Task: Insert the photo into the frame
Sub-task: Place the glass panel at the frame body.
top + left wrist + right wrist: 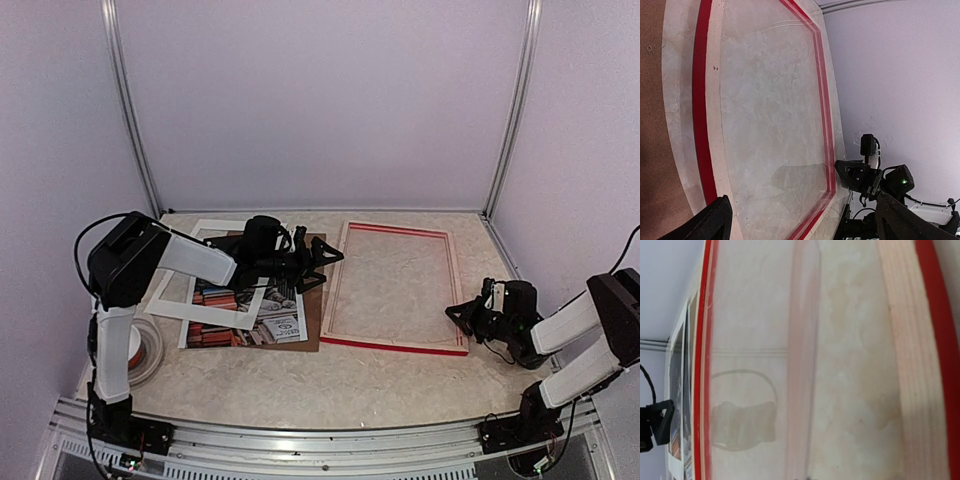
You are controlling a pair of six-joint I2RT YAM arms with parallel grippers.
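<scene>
Top external view: the table (330, 395) is seen with the frame (395, 345) laid flat on it, right of centre. Just left of the frame, the photo (275, 322) is laid on a brown backing board (312, 335) (partly covered by a white mat board (205, 317)). The left gripper (330, 268) is held over the board's right edge, between photo and frame, its fingers spread wide and empty. The right gripper (460, 315) is pressed together by the frame's right rail, well apart from the photo

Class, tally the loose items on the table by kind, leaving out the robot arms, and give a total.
Frame: 1
Photo: 1
White mat board: 1
Brown backing board: 1
Tape roll: 1
Total: 5
</scene>
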